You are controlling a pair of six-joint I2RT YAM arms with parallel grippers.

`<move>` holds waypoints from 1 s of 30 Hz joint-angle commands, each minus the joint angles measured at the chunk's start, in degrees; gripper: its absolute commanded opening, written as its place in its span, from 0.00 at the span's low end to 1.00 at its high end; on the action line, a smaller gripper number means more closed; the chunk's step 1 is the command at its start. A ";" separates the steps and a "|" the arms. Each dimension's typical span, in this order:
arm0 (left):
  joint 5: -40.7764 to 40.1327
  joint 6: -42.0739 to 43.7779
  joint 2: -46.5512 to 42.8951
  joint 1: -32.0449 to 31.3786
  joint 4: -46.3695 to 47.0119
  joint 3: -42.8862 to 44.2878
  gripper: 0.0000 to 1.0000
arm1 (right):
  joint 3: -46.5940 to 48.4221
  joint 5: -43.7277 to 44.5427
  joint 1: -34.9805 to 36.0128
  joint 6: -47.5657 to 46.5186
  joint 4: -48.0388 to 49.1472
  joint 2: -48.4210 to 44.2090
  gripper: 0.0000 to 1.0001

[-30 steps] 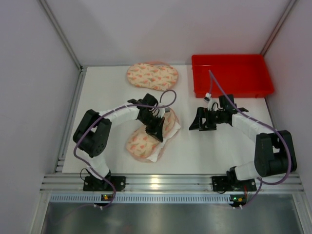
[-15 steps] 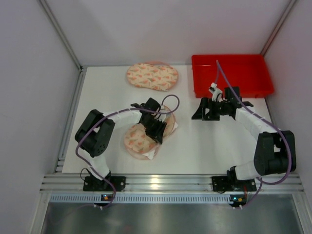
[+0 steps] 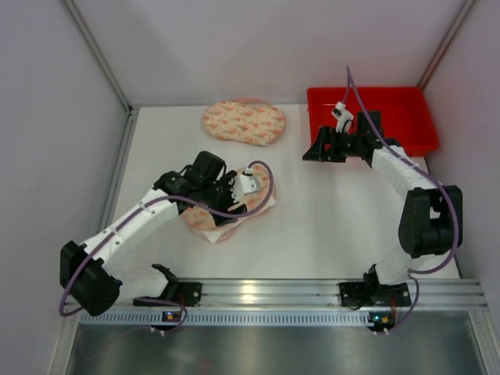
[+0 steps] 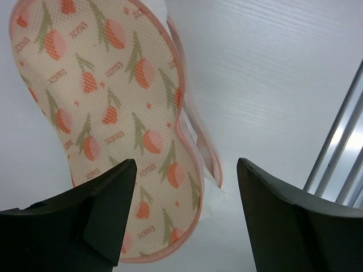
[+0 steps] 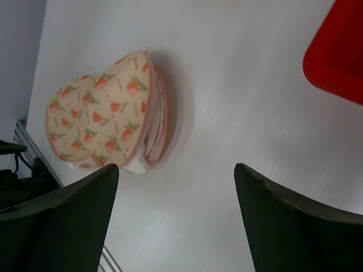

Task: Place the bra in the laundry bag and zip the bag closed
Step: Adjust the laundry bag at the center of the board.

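Left gripper (image 4: 186, 164): fingers apart, empty, hovering over peach tulip-print mesh laundry bag (image 4: 113, 85) just below it | right gripper (image 5: 176, 167): spread, empty, bag well ahead of it, red plastic bin (image 3: 406, 117) alongside | white bra fabric (image 4: 195, 133) pokes from the bag's edge | my read: stuffing not finished; next I tuck it in, then find the zip pull, which I can't see

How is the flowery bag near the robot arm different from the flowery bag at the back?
The near bag gapes along its edge with white cloth poking out; the back bag shows no white cloth. The near bag looks puffed up; the back bag lies flat. Both have the same orange flower print.
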 commanded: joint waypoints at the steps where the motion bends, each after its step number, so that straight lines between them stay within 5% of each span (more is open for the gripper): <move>1: 2.58 9.53 -0.88 0.56 -12.29 1.23 0.77 | 5.61 1.43 5.04 3.47 10.08 4.41 0.82; 6: 8.11 5.94 -1.33 7.32 -14.15 2.37 0.72 | 15.53 6.44 13.64 3.48 16.06 13.98 0.65; 9: 14.25 1.73 3.13 18.38 -14.24 6.13 0.72 | 22.04 9.26 18.21 3.21 17.48 20.21 0.55; 13: 18.32 -2.41 6.24 34.80 -16.25 8.17 0.70 | 28.11 12.51 22.63 6.46 20.11 28.84 0.54; 16: 15.80 -4.26 4.22 41.50 -16.26 6.43 0.68 | 33.02 13.04 24.56 7.43 22.57 35.35 0.54; 25: 12.26 -8.74 5.62 52.24 -16.70 5.45 0.67 | 39.19 11.46 26.85 5.15 17.05 43.63 0.52; 30: 11.56 -8.75 8.16 53.39 -17.22 3.87 0.63 | 28.14 9.63 26.33 0.67 11.61 35.48 0.45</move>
